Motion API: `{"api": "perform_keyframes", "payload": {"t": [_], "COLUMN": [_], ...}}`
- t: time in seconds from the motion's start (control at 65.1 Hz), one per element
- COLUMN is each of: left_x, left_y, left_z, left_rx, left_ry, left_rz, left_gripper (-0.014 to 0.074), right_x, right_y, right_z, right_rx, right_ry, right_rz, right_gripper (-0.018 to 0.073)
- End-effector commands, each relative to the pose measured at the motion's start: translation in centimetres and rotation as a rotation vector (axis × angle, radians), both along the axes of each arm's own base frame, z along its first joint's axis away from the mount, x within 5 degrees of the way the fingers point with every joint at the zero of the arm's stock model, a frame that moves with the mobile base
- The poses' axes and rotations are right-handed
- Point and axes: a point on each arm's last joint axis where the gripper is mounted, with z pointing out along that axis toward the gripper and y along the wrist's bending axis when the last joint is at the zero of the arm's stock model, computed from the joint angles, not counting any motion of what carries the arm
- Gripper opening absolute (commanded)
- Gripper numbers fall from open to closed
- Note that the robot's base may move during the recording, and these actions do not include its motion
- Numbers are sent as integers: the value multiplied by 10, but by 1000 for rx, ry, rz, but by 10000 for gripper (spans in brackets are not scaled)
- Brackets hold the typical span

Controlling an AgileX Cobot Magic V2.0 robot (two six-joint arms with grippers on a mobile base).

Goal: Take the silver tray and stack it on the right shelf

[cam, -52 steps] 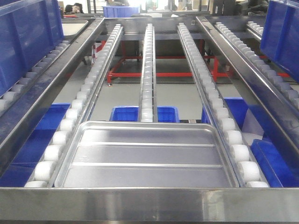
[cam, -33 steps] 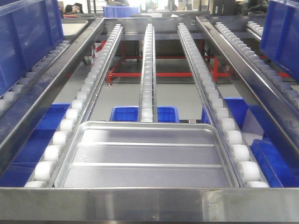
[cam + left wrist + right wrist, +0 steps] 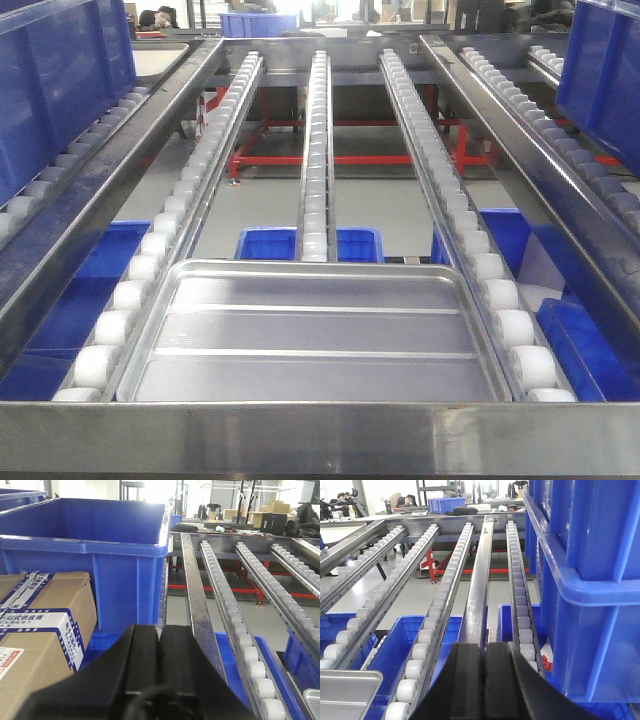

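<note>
Both arms were held low and level, pointing forward along the length of the roller rack (image 3: 320, 435).

The left jaws were clenched, their two black fingers (image 3: 142, 660) pressed flat together with nothing between them. Directly ahead of them ran one steel side rail (image 3: 200, 605). To their left stood one large blue crate (image 3: 85, 555), and nearer on that side were two labelled cardboard boxes (image 3: 50, 600), one above the other.

The right jaws were likewise clenched on nothing, finger (image 3: 467, 675) against finger. A second steel rail (image 3: 477, 595) ran straight ahead of them. Close on their right rose a stack of blue crates (image 3: 590, 580); how many were in it could not be told.

There was one silver tray (image 3: 315, 335). It lay flat at the near end of the rack, its front edge against the broad front rail, and it lay over the middle roller track, between the two outer ones. It sat between the two pairs of jaws and apart from both. One corner (image 3: 313, 700) showed low to the right of the left jaws, and another corner (image 3: 347, 692) showed low to the left of the right jaws. Its floor carried two long raised ridges.

Blue bins (image 3: 268, 243) sat under the rack, beyond the tray.
</note>
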Motion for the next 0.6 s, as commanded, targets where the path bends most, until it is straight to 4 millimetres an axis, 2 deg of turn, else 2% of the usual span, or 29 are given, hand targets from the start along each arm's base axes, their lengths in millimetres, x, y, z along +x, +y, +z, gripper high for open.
{"api": "perform_keyframes", "payload": {"t": [0.0, 0.123, 0.215, 0.369, 0.461, 0.584], "left_x": [-1, -2, -3, -1, 8, 26], "left_y": [-1, -1, 0, 2, 3, 4], "left_z": [0, 3, 21, 50, 72, 79], "left_rx": [-6, -7, -6, -3, 3, 19], "left_ry": [-70, -71, -48, 184, 360, 677], "left_rz": [-16, -15, -9, 14, 29, 53], "left_gripper": [-82, -82, -82, -82, -82, -82], "right_x": [-3, -3, -3, 2, 13, 33], "right_y": [0, 0, 0, 0, 0, 0], "right_z": [10, 10, 20, 46, 60, 67], "right_rx": [-8, -8, -2, -1, -1, 6], "right_ry": [-109, -104, -73, 122, 304, 595], "right_rz": [-7, -7, -6, 3, 4, 7], "right_gripper": [49, 49, 49, 49, 49, 49]}}
